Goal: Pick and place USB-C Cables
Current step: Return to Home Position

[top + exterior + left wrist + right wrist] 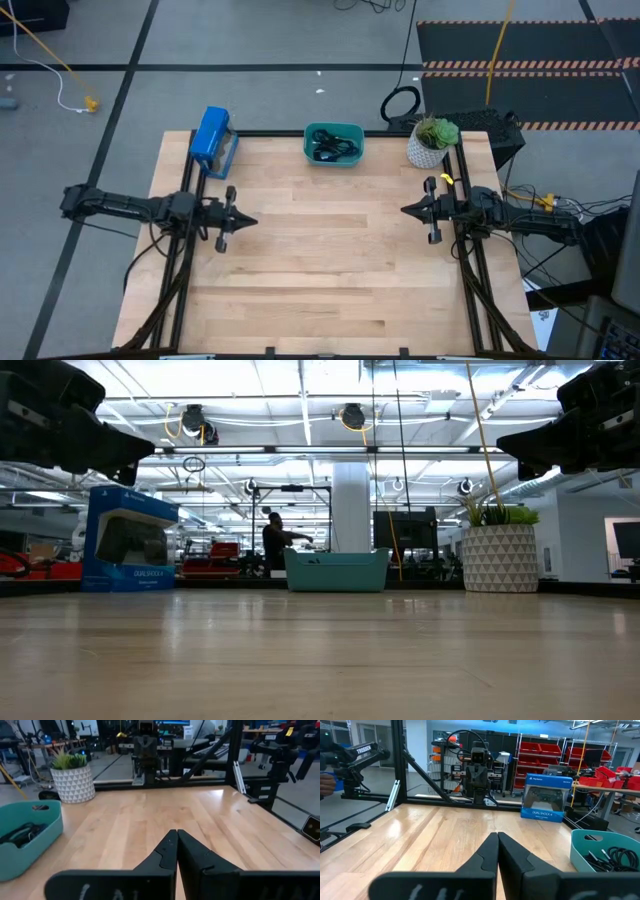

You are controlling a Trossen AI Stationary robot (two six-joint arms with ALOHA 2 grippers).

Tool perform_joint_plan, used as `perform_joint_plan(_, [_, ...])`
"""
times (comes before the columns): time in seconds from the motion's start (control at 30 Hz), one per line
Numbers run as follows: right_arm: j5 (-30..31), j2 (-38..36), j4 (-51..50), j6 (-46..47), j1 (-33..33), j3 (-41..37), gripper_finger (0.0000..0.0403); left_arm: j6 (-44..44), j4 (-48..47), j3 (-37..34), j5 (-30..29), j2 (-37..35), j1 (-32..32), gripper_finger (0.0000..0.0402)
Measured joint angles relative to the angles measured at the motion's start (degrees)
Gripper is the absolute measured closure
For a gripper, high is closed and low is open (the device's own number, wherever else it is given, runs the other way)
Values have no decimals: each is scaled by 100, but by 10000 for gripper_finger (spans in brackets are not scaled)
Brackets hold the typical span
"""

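The USB-C cables (333, 149) lie as a dark tangle inside the teal bin (334, 130) at the table's far edge, middle; I cannot tell them apart. They also show in the bin in the left wrist view (20, 834) and the right wrist view (612, 856). My left gripper (252, 222) hovers shut over the table's left side, pointing right. My right gripper (404, 210) hovers shut over the right side, pointing left. In each wrist view the fingertips (177, 833) (497, 835) meet. Both stand well away from the bin.
A blue controller box (211, 140) stands at the far left corner. A potted plant in a white patterned pot (432, 143) stands at the far right corner. A large black cable loop (401, 104) lies on the floor beyond the table. Bare wood (330, 260) spans the table's middle and near side.
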Motion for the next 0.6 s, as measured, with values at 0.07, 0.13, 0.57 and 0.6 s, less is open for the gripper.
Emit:
perform_joint_plan(0.07, [0,0,0,0,0,0,403,86,-30,0,15,-88,1,388])
perform_joint_plan(0.13, [0,0,0,0,0,0,403,112,-113,0,16,-175,1,387])
perform_joint_plan(0.57, [-2,0,0,0,0,0,403,4,-706,0,20,-596,1,388])
perform_joint_plan(0.6, [-2,2,0,0,0,0,403,16,-696,1,20,-599,1,391])
